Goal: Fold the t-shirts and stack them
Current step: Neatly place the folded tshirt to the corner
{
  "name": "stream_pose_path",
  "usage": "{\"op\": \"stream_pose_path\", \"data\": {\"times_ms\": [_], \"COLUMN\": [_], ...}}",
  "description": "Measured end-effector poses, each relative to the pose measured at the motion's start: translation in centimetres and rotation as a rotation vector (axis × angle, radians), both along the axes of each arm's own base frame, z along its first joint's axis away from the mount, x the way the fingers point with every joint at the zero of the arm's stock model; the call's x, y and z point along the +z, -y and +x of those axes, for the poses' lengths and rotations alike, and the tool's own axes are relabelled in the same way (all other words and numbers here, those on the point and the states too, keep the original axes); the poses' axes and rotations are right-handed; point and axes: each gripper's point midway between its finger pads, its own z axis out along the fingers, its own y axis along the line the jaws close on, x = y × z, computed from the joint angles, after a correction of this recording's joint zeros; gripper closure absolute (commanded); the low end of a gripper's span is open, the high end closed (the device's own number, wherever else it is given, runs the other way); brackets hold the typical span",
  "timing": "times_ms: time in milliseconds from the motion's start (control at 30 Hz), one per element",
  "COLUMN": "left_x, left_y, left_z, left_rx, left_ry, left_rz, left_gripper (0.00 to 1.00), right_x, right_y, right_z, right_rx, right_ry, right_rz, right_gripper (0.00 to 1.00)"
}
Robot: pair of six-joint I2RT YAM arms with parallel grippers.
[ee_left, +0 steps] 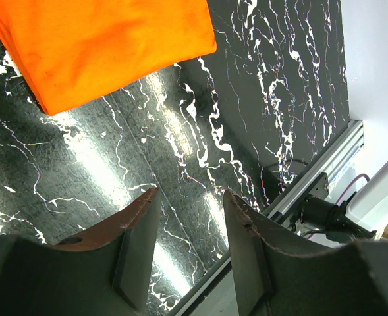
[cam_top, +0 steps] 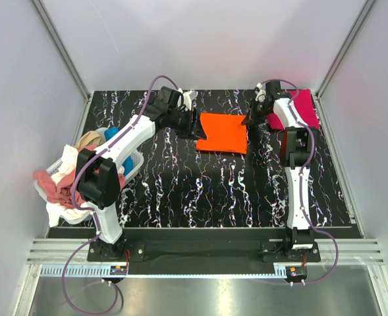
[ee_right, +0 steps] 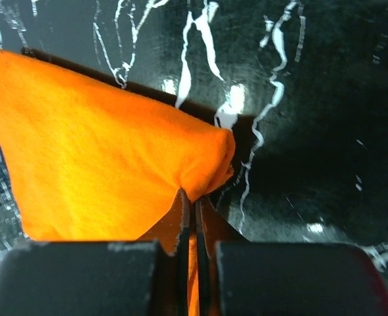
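The orange t-shirt (cam_top: 223, 133) lies folded into a flat, roughly square pad at the far middle of the table (cam_top: 200, 191), slightly wider left to right than front to back. Your right gripper (ee_right: 195, 204) is clamped tight on its right-hand edge; the wrist view shows the fingers closed on a pinched-up corner, with the cloth peaking there and the rest lying flat. The crimson-pink t-shirt (cam_top: 304, 108) sits folded at the far right corner, just past that same wrist, so the stacking spot is to the right of the held edge and a little farther back. I judge that the next move depends on that direction. The right arm is the nearer one, and it would have to carry the orange pad rightward over its own grip side without letting the fold open. Your left gripper (ee_left: 190, 197) hangs with its jaws spread and empty over bare table, just off the shirt's left edge and not touching it. The remaining t-shirts (cam_top: 62, 184) are heaped in and over the basket (cam_top: 133, 168) at the left.
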Motion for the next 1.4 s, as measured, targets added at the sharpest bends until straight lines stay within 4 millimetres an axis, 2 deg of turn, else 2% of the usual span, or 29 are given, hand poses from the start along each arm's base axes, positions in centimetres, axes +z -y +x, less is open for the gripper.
{"op": "stream_pose_path", "data": {"times_ms": [167, 467, 533, 633, 933, 1100, 1400], "left_x": [0.0, 0.0, 0.0, 0.0, 0.0, 0.1, 0.5], "left_y": [-0.1, -0.2, -0.2, -0.2, -0.3, -0.2, 0.2], "left_z": [0.0, 0.2, 0.2, 0.2, 0.3, 0.1, -0.4], "left_rx": [0.002, 0.006, 0.007, 0.006, 0.008, 0.002, -0.020], "left_ry": [0.000, -0.001, -0.001, -0.001, -0.001, -0.007, -0.025], "left_rz": [0.000, -0.001, -0.001, -0.001, -0.001, -0.010, -0.038], "left_gripper": [0.52, 0.52, 0.52, 0.51, 0.51, 0.51, 0.50], "right_x": [1.6, 9.5, 10.7, 11.4, 11.8, 13.6, 18.2], "right_y": [0.9, 3.7, 4.3, 5.4, 8.2, 10.3, 14.2], "right_z": [-0.5, -0.5, -0.4, -0.2, -0.2, 0.0, 0.0], "right_rx": [-0.016, -0.041, -0.043, -0.040, 0.021, 0.032, -0.002], "right_ry": [0.017, 0.185, 0.217, 0.248, 0.296, 0.337, 0.418], "right_rz": [-0.080, -0.249, -0.285, -0.352, -0.540, -0.626, -0.692], "right_gripper": [1.00, 1.00, 1.00, 1.00, 1.00, 1.00, 1.00]}}
